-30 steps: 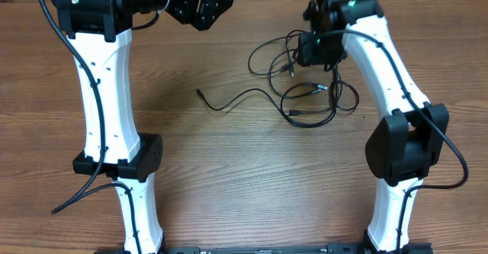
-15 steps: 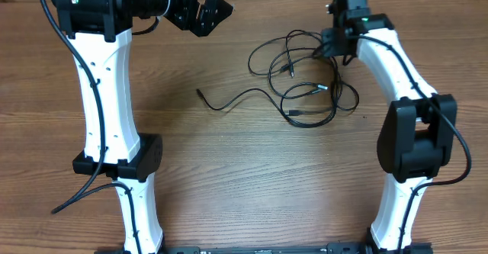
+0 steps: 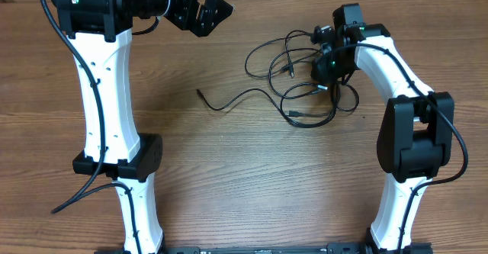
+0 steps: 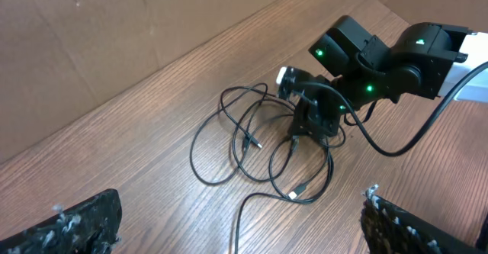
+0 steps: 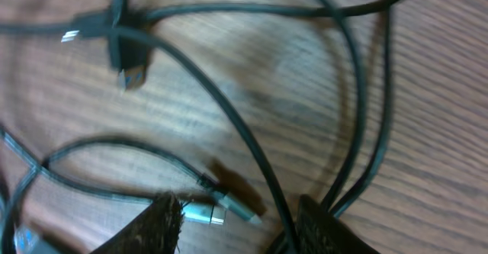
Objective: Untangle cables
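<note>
Looking down on a wood-grain table (image 3: 244, 178). Finding the cables (image 3: 305, 94) lying in loose black loops directly beneath the right gripper (image 5: 236, 208), with one strand trailing away toward the left gripper (image 3: 202, 11). Noting the right fingers (image 5: 164, 223) standing half apart, grasping nothing, straddling a silver plug tip (image 5: 221, 210) and a crossing cord. Seeing the left gripper spread wide, empty, well apart from the tangle.
</note>
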